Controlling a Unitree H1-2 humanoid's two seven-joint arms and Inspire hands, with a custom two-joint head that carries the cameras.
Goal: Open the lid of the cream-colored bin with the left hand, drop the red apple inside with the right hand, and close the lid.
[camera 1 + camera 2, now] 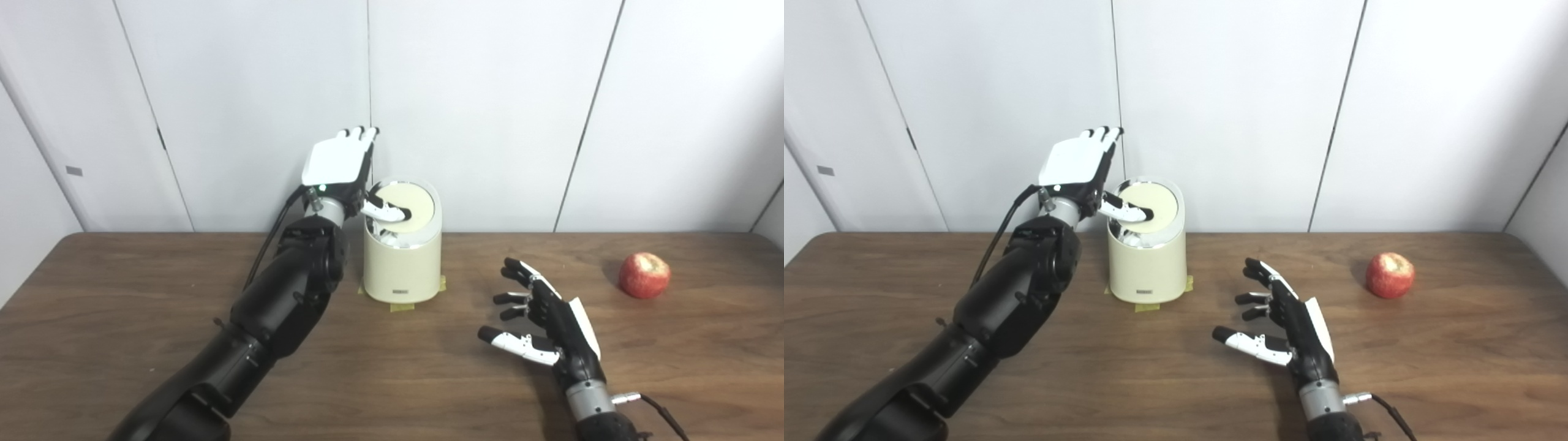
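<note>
The cream-colored bin stands at the back middle of the table, its round lid shut. My left hand is raised beside the bin's left side, fingers straight up and close together, its thumb resting on the lid. The red apple lies on the table at the far right, also in the right eye view. My right hand is open and empty, low over the table between bin and apple, fingers spread toward the left.
The bin sits on yellow tape marks. The wooden table meets a white panelled wall just behind the bin. A cable trails from my right wrist.
</note>
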